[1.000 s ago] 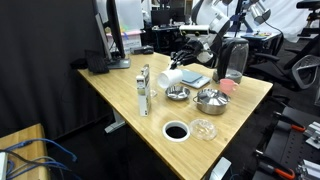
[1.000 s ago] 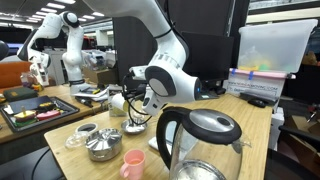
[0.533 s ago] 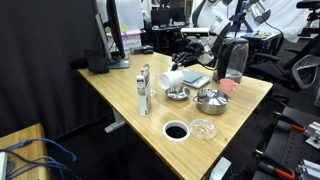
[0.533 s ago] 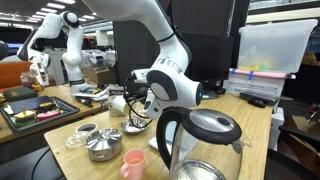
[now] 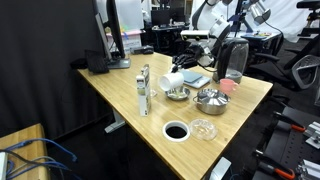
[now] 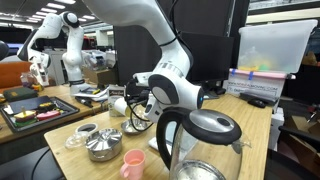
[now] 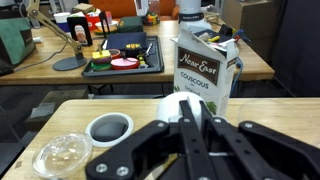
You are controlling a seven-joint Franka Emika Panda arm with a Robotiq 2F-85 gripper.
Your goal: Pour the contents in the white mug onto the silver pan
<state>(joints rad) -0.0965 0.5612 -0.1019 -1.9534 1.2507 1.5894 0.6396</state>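
white mug (image 5: 169, 78) – plain white cylinder, lifted off the table, tipped well over toward its side, hanging just above the pan's left edge | silver pan (image 5: 178, 94) – small, shallow, shiny round dish, flat on mid-table | contents: too small to tell

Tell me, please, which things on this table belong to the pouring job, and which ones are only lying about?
For the job:
- the white mug, held in the gripper
- the silver pan

Only lying about:
- silver bowl
- pink cup
- kettle
- glass dish
- couscous box
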